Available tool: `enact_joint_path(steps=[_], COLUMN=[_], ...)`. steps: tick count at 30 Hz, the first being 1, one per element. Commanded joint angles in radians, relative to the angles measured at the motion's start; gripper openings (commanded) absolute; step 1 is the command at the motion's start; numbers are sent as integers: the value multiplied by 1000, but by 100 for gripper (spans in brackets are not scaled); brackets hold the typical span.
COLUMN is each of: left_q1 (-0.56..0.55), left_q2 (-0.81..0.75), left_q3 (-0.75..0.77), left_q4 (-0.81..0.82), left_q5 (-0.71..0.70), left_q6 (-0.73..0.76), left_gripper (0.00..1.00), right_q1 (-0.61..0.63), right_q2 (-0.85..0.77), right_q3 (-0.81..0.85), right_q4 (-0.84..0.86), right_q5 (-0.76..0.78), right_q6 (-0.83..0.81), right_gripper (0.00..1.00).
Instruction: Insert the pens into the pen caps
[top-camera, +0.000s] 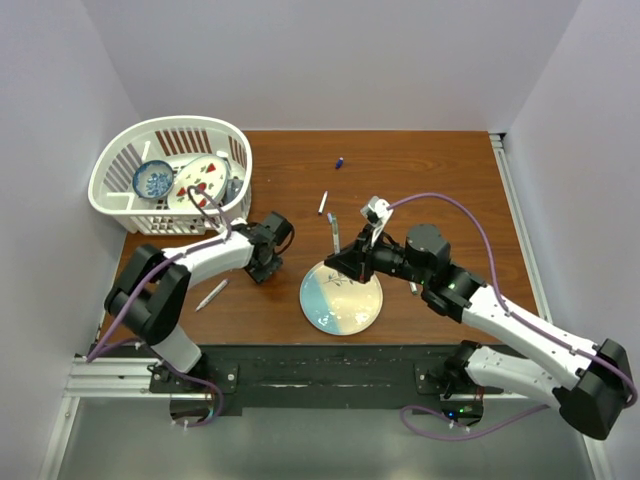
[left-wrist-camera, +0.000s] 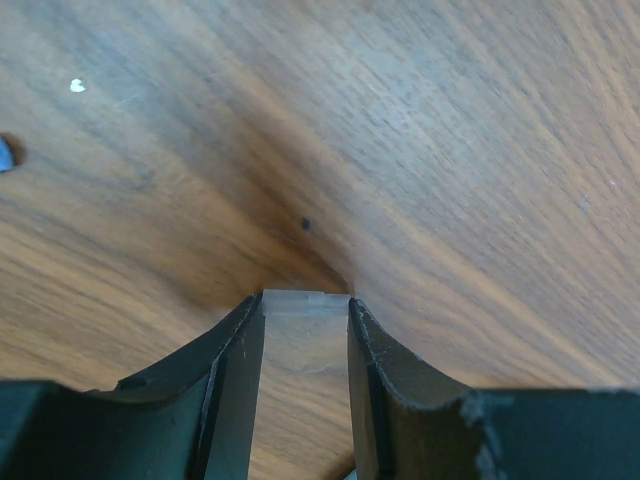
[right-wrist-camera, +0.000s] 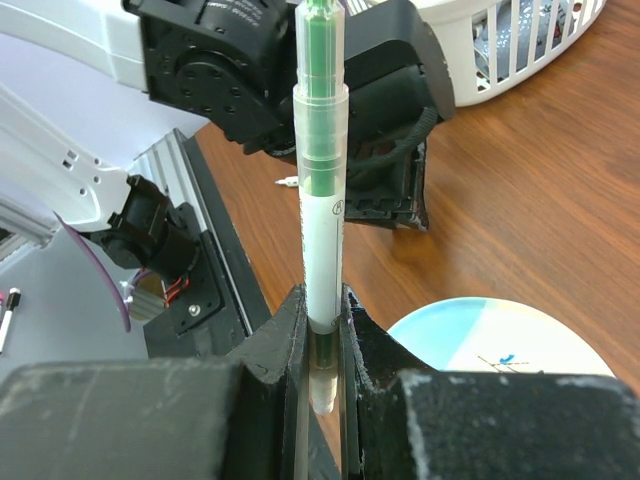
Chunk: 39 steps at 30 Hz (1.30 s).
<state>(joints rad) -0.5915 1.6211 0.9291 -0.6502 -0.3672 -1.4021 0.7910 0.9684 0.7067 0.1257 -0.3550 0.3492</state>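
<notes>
The right arm reaches in from the near right, its claw (right-wrist-camera: 322, 308) by the far rim of the plate (top-camera: 345, 312). It is clamped tight on a green-cored white pen (right-wrist-camera: 322, 230) that stands crosswise to the fingers. The left arm bends down, its claw (left-wrist-camera: 305, 312) aimed at the bench (left-wrist-camera: 430, 150). Its fingers are partly spread with something pale between the tips, and I cannot tell whether it is gripped. A loose white pen (top-camera: 211, 295) lies near left.
</notes>
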Motion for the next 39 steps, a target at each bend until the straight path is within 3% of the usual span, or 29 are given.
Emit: enact_joint_path(steps=[1,4,7,11,16,21,24,25,28,36,39], left_q1=[-5,-5,-7,-13,-21,-33,-45,-50,-50,-53,-57], left_q2=[48,72,62,28,-26,-89,-135,-171,-243,-169,-95], left_q3=[62,83,82,71,70,76,88,83,63,96,77], left_q4=[-23,-49,-66,-71,-74,29,79,122,176,94,41], left_q5=[16,28,40,34,1,1,2,25,128,273,199], left_q6=[60,98,132,175,231,484,725,877,1088,1397,1517], left_gripper=[4,15,32,62,78,73,69,68,67,63,63], right_q1=[2,2,2,2,2,2,4,2,4,2,2], right_q2=[-33,-42,-50,-63,-79,-118,-160,-174,-224,-296,-292], right_q3=[48,48,47,45,43,47,50,51,57,111,148], right_q4=[3,0,-4,-9,-12,-46,-73,-83,-113,-205,-267], right_q5=[21,21,28,36,37,51,73,80,106,145,143], right_q6=[-21,-22,-21,-24,-21,-21,-27,-29,-36,-39,-55], right_gripper=[0,0,0,0,0,0,0,0,0,0,0])
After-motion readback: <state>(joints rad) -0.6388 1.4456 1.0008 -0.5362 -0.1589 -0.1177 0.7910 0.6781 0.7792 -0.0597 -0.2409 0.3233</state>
